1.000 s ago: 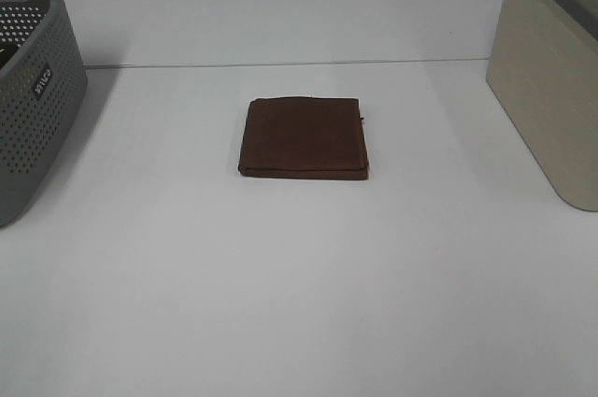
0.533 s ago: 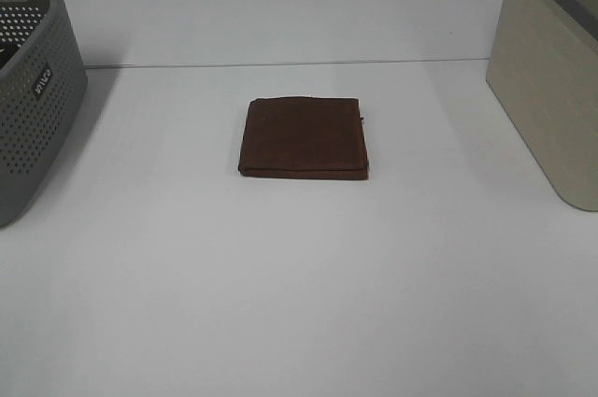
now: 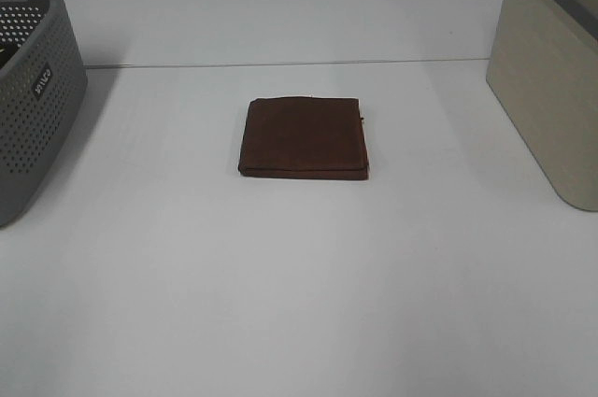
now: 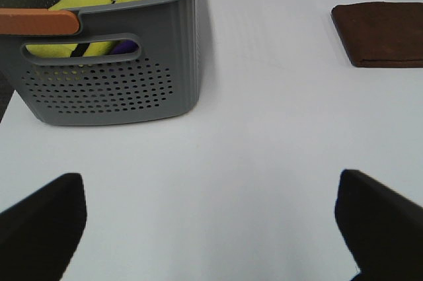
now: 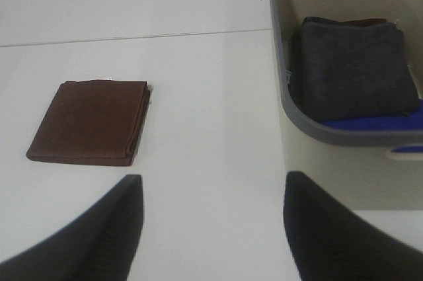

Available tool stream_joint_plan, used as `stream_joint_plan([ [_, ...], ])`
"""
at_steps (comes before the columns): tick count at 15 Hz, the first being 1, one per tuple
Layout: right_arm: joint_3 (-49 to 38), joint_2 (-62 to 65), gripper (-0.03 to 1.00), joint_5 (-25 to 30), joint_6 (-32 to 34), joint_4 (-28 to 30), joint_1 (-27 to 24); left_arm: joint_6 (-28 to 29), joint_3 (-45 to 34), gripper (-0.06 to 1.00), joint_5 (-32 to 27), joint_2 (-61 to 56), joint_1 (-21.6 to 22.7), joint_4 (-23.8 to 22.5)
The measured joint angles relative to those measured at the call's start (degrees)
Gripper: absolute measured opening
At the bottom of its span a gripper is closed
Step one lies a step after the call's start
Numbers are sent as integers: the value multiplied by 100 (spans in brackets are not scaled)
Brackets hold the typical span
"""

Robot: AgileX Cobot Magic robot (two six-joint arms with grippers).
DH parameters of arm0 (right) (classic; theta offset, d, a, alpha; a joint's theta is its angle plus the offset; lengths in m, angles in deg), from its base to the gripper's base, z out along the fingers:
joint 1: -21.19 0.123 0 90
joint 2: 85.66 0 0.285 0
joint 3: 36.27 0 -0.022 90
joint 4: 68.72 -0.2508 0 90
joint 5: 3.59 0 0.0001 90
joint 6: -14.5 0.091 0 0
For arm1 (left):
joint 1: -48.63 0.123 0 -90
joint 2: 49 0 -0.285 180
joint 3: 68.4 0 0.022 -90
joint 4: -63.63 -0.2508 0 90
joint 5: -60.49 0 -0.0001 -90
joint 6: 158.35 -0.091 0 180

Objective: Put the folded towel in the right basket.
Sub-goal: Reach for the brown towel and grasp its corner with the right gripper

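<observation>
The folded brown towel [image 3: 304, 138] lies flat in the middle of the white table. It also shows in the left wrist view [image 4: 381, 33] and the right wrist view [image 5: 89, 121]. The beige right basket [image 3: 551, 79] stands at the table's right edge; the right wrist view shows its grey rim [image 5: 317, 125], with a dark folded cloth [image 5: 352, 73] and something blue inside. Neither arm shows in the high view. My left gripper [image 4: 211, 228] is open, its fingers wide apart above bare table. My right gripper [image 5: 211, 228] is open and empty, short of the towel and beside the basket.
A grey perforated basket [image 3: 33, 89] stands at the left edge; the left wrist view shows it [image 4: 112, 76] holding yellow and blue cloth. The white table [image 3: 299, 276] runs back to a seam behind the towel.
</observation>
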Motion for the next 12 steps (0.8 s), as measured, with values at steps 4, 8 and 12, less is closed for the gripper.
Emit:
stream_joint_plan([
  [4, 1306, -1885, 59, 17, -510, -556, 0, 0, 0, 97, 0, 0, 0, 0],
  [8, 2796, -3650, 59, 561, -888, -1066, 74, 0, 0, 97, 0, 0, 0, 0],
  [12, 4188, -5695, 59, 1306, -917, -1186, 957, 0, 0, 97, 0, 0, 0, 0],
])
